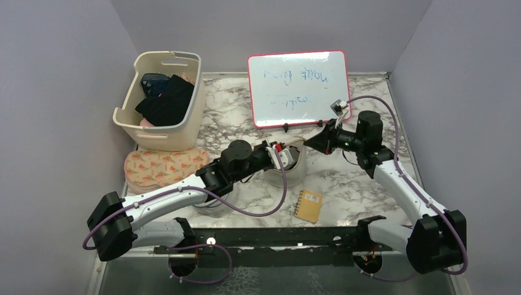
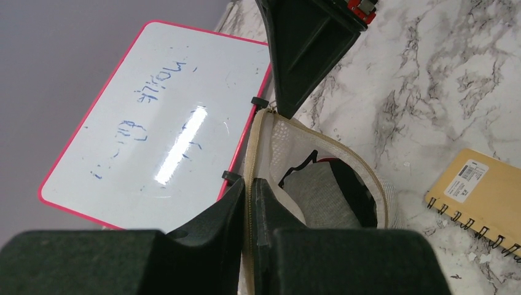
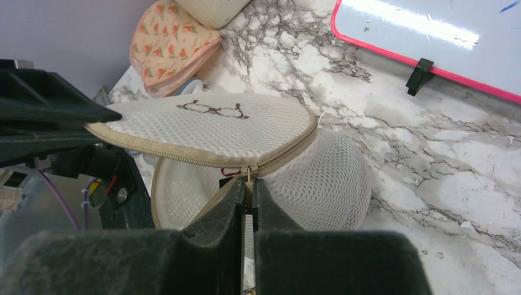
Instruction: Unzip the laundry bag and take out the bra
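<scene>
The laundry bag stands mid-table, white mesh sides, its tan lid with the bra icon lifted open. My left gripper is shut on the lid's tan zipper edge; in the right wrist view its black fingers hold the lid's left end. My right gripper is shut on the zipper pull at the bag's back right, where the zip still joins. The bra, grey with black trim, lies inside the open bag. In the top view the left gripper and right gripper meet over the bag.
A white basket holding dark clothes stands at the back left, a floral pad in front of it. A pink-framed whiteboard stands behind the bag. A tan spiral notebook lies near the front.
</scene>
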